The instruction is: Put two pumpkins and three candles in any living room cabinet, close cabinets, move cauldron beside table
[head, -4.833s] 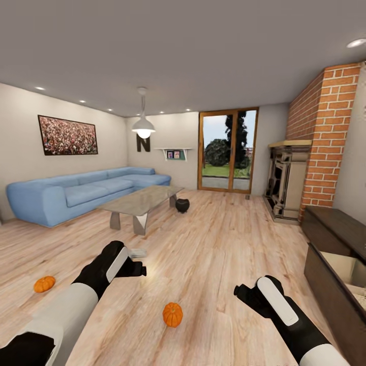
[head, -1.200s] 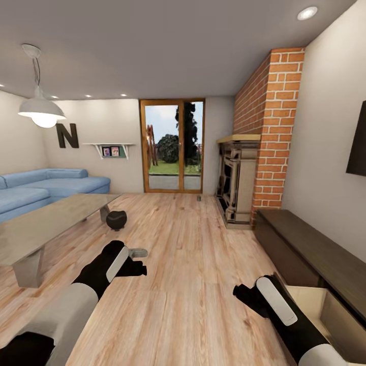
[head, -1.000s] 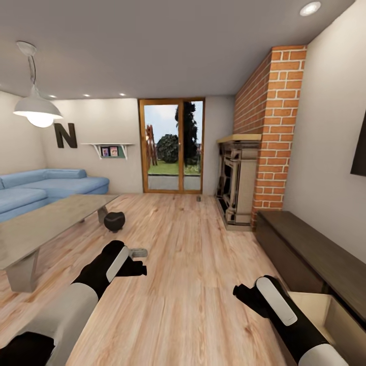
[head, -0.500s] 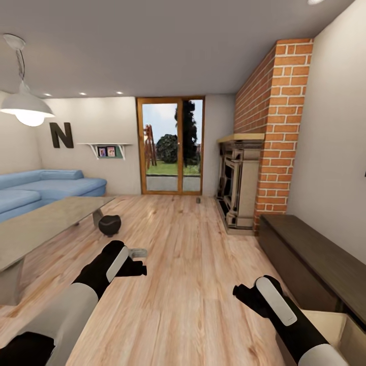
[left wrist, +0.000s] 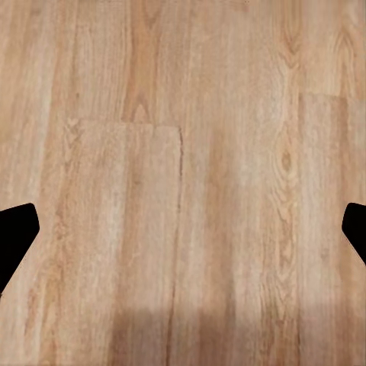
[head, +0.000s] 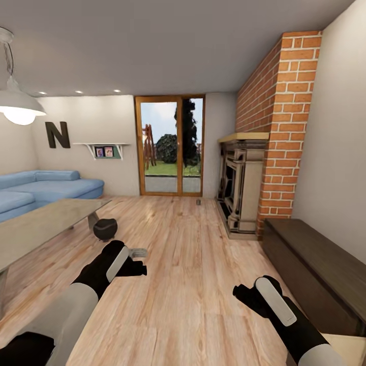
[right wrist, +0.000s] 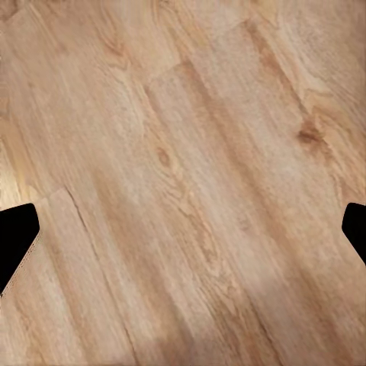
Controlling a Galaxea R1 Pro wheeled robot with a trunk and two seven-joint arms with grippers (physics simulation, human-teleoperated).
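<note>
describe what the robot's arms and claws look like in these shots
Both arms have smooth white forearm shells that turn into black wrist sections. Each black wrist carries a long white oval panel on top. The left claw and the right claw are matte black and blocky. In the left wrist view the fingertips are plain black wedges. No cables or lettering are visible.

Table [head: 35, 229], sofa [head: 30, 185] and cabinet [head: 315, 269] cut by frame edges.
</note>
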